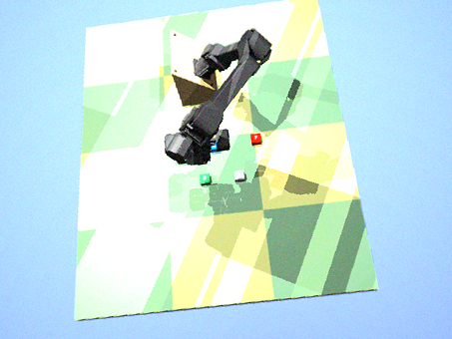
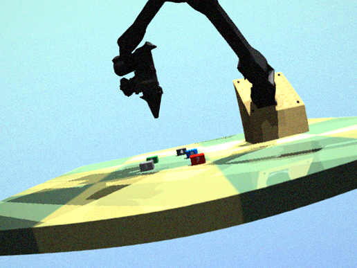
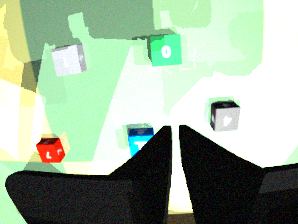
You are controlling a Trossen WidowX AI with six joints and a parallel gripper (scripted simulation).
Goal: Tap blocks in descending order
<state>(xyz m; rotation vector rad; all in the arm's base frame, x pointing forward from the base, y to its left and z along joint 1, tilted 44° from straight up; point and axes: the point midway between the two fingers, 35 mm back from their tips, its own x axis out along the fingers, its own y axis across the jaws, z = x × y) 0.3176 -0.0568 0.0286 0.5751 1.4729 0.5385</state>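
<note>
My gripper point(image 2: 156, 117) point(image 3: 174, 132) is shut and empty, high above the table. A dark grey block point(image 2: 181, 151) point(image 3: 225, 116) reads 4; the arm hides it in the top view. A blue block point(image 1: 214, 147) point(image 2: 191, 153) point(image 3: 140, 138) is partly hidden and its digit is unclear now. A red block point(image 1: 256, 139) point(image 2: 197, 159) point(image 3: 51, 150) reads 7. A green block point(image 1: 205, 179) point(image 2: 152, 159) point(image 3: 166, 50) shows 0 in the wrist view. A light grey block point(image 1: 239, 175) point(image 2: 146, 165) point(image 3: 69, 60) has a faint digit, seemingly 1. No block touches the fingertips.
The arm's wooden base block point(image 1: 197, 92) point(image 2: 289, 118) stands behind the blocks. The patterned table point(image 1: 127, 280) point(image 2: 177, 194) carries strong shadows and bright patches. The arm reaches over the dark grey and blue blocks in the top view.
</note>
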